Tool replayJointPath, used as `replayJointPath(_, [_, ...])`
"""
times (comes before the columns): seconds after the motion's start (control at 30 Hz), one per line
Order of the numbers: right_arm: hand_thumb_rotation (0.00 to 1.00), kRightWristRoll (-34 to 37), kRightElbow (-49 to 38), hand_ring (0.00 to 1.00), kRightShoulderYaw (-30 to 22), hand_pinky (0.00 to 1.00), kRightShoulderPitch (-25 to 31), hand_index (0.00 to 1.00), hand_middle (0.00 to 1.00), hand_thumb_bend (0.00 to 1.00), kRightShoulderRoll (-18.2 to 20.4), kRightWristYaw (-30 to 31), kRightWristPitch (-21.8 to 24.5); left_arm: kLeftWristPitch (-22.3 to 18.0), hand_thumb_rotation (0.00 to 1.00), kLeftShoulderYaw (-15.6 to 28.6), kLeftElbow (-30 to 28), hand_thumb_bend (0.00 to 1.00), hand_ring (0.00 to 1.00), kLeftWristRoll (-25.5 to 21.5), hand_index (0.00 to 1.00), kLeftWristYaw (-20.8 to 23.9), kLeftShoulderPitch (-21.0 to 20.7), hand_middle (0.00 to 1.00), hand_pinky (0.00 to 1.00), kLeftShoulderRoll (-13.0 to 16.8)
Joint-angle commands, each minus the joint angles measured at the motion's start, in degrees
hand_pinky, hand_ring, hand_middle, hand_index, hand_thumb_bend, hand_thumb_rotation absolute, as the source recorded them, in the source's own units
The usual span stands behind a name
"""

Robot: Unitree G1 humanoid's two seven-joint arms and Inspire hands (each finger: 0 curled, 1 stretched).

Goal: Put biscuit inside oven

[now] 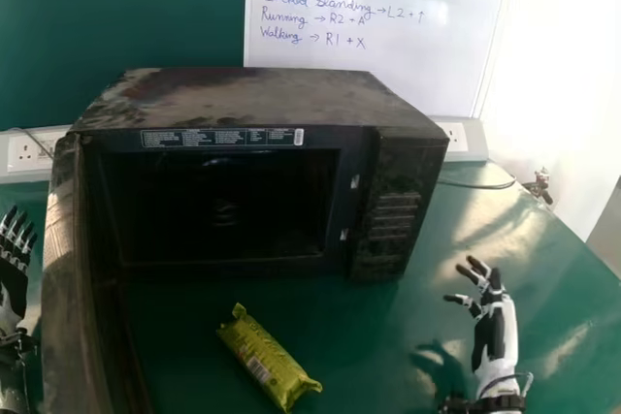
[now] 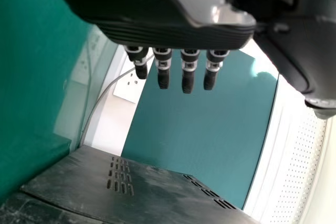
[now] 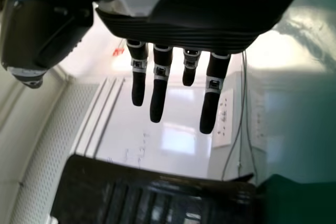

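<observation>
My left hand (image 1: 14,283) is at the far left edge in the head view, outside the oven's swung-out door, fingers straight. My right hand (image 1: 492,327) stands over the table right of the oven, fingers relaxed and holding nothing. The black oven (image 1: 262,102) has its door (image 1: 70,269) open at the left and a dark cavity. In front of it, a green biscuit packet (image 1: 267,361) lies slanted on the table. The left wrist view has my left hand (image 2: 163,66) with the oven's vented side (image 2: 121,182); the right wrist view has my right hand (image 3: 160,85) and the oven (image 3: 152,198).
The green table (image 1: 543,336) extends right of the oven. A whiteboard (image 1: 374,46) with writing stands behind it. Wall sockets (image 1: 451,138) and a cable (image 1: 480,184) lie at the back right, and another socket (image 1: 29,150) is at the left.
</observation>
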Motion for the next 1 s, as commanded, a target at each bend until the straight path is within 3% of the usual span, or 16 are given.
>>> replayJointPath(0.0, [1.00,-1.9,-2.2,0.64,1.2,0.51,0.9,0.80,0.73,0.91,-1.4,0.5,-1.2,0.4,1.00,0.0,2.6,0.19,0.60,-0.2,0.81,0.4,4.2,0.70,0.00,-4.5])
replayJointPath(0.3, [1.00,-10.7,-9.9,0.64,4.4,0.53,4.2,0.80,0.74,0.86,-5.3,-0.2,-2.0,0.4,1.00,-0.1,2.2,0.20,0.60,-0.1,0.81,0.6,4.4,0.70,0.00,-4.8])
replayJointPath(0.53, [0.94,-12.7,-17.7,0.68,5.9,0.55,6.3,0.82,0.75,0.98,-6.1,-0.2,2.7,0.0,1.00,-0.2,2.2,0.20,0.60,0.1,0.80,0.9,4.5,0.70,0.00,-4.8])
replayJointPath(0.7, [0.79,-12.6,-23.5,0.71,6.8,0.58,7.9,0.85,0.78,0.95,-6.3,0.6,6.8,-0.2,1.00,-0.3,1.9,0.20,0.60,0.3,0.80,1.1,4.6,0.70,0.00,-4.9])
replayJointPath(0.87, [0.72,-12.9,-28.4,0.73,7.9,0.59,9.2,0.86,0.79,0.96,-6.9,1.7,9.6,-0.2,1.00,-0.4,1.9,0.20,0.61,0.4,0.80,1.2,4.7,0.71,0.00,-4.9])
replayJointPath(0.97, [0.51,-11.7,-30.7,0.75,8.5,0.61,9.6,0.87,0.81,0.91,-7.4,3.5,10.9,-0.1,1.00,-0.2,2.1,0.20,0.61,0.1,0.79,0.9,4.5,0.70,0.00,-5.0])
